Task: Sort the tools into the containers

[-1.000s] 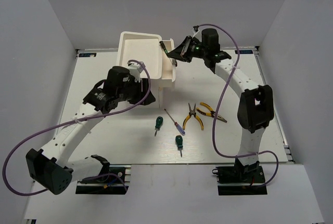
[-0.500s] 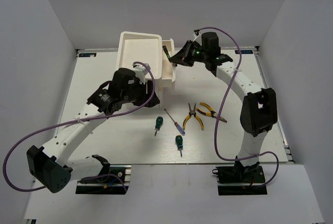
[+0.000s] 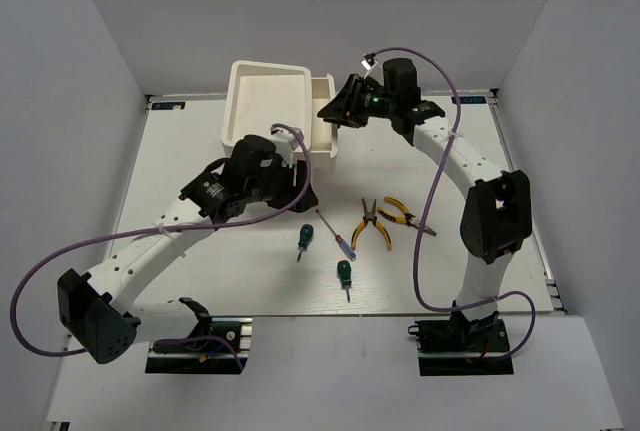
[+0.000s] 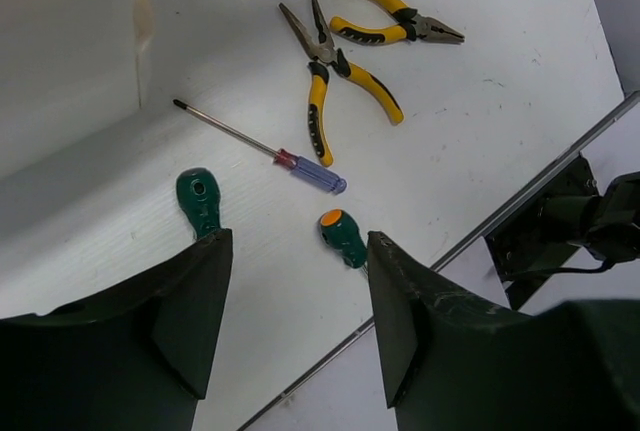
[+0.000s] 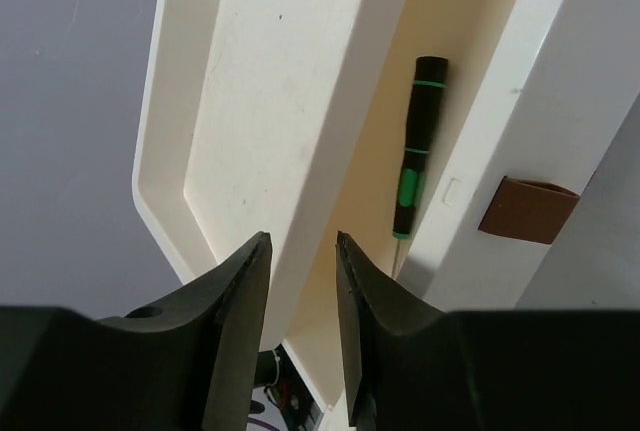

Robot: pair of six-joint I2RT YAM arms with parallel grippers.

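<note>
The white cabinet (image 3: 268, 101) stands at the back with one drawer (image 3: 322, 121) pulled out to its right. A dark green thin screwdriver (image 5: 417, 151) lies loose in that drawer (image 5: 470, 71). My right gripper (image 3: 332, 111) (image 5: 300, 241) hangs open just above the drawer, holding nothing. On the table lie two stubby green screwdrivers (image 4: 200, 199) (image 4: 342, 236), a purple-handled screwdriver (image 4: 310, 169) and two yellow-handled pliers (image 4: 330, 71) (image 4: 390, 21). My left gripper (image 3: 302, 198) (image 4: 298, 241) is open and empty, above the table beside the stubby screwdrivers.
A brown knob (image 5: 528, 209) shows on a drawer front. The table's near edge rail (image 4: 480, 231) and the right arm's base mount (image 4: 570, 231) lie beyond the tools. Grey walls close in both sides.
My right gripper has opened and the dark green screwdriver it held now lies in the drawer. My left arm has swung right, away from the cabinet front towards the tools.
</note>
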